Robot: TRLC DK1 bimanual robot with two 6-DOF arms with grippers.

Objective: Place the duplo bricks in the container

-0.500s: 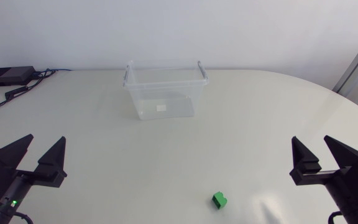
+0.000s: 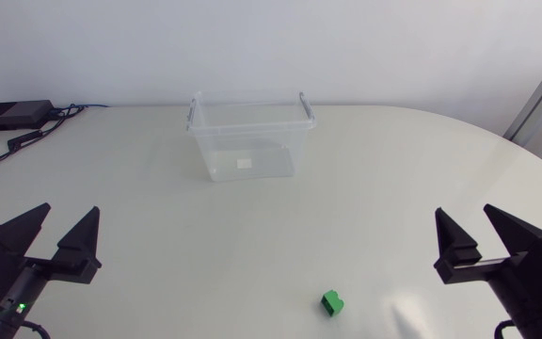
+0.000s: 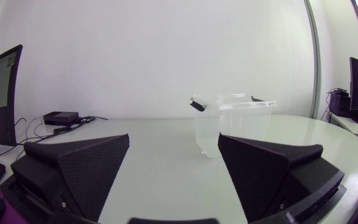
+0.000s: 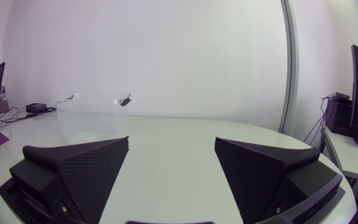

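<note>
Your left tool [image 2: 70, 209] sat at the near left edge of the desk [image 2: 139, 179], spread wide, nothing in it. Your right tool [image 2: 464, 211] sat at the near right edge, also spread and empty. One green duplo brick [image 2: 332, 302] lay on the desk near the front. It was closer to the right tool and well apart from the clear container [image 2: 224, 155] at the far middle. The container looked empty, and no other bricks showed. Open tools fit a pick not yet begun. The right arm looked the likelier choice, being nearer the brick. Neither wrist view showed the brick.
</note>
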